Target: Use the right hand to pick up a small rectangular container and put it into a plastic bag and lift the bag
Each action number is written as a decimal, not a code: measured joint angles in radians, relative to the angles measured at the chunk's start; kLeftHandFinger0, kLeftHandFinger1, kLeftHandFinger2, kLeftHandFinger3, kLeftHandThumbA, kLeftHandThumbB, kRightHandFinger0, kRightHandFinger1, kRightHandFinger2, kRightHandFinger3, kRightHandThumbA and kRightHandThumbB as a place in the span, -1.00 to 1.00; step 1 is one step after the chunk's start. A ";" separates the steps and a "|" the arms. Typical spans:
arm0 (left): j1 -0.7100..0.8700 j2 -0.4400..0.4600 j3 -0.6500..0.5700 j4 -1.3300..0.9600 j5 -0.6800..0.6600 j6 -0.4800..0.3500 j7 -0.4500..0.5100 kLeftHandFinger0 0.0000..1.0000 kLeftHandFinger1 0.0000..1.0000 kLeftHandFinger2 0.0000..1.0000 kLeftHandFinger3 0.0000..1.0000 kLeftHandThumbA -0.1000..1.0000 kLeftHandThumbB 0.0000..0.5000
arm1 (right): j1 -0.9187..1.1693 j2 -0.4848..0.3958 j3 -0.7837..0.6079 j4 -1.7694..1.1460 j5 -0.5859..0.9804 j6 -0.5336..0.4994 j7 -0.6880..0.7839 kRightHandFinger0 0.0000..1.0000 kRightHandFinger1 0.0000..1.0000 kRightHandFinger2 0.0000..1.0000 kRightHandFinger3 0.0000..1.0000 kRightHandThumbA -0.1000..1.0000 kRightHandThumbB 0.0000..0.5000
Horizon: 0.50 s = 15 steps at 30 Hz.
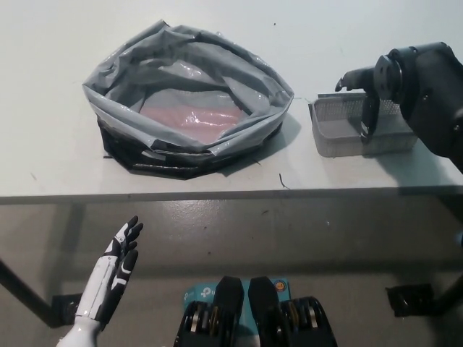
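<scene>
Currently, the black right hand [367,97] was positioned over the small rectangular container [347,130], a grey mesh tray near the right end of the desk [51,163]. Its fingers [369,119] curled down into the tray, with one extended above the far rim; whether a firm grip was established could not be determined. The plastic bag [184,94] sat open to the left of the tray, apart from it. The white left hand [116,271] rested below the desk edge, fingers spread, holding nothing.

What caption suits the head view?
Black right hand reaches into the mesh container beside the open plastic bag; white left hand rests low.
</scene>
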 measured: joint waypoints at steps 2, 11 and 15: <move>0.000 0.000 0.000 0.000 0.000 0.000 0.000 1.00 1.00 1.00 1.00 1.00 0.08 | -0.001 -0.003 -0.005 -0.005 0.000 -0.002 0.008 1.00 1.00 1.00 1.00 1.00 1.00; -0.001 0.000 0.000 0.000 0.001 -0.003 -0.001 1.00 1.00 1.00 1.00 1.00 0.04 | -0.001 -0.020 -0.011 -0.041 -0.002 -0.007 0.023 1.00 1.00 1.00 1.00 1.00 1.00; -0.001 0.000 0.000 0.000 0.000 -0.004 -0.001 1.00 1.00 1.00 1.00 1.00 0.07 | -0.001 -0.023 -0.013 -0.049 -0.002 -0.006 0.029 1.00 1.00 1.00 1.00 1.00 1.00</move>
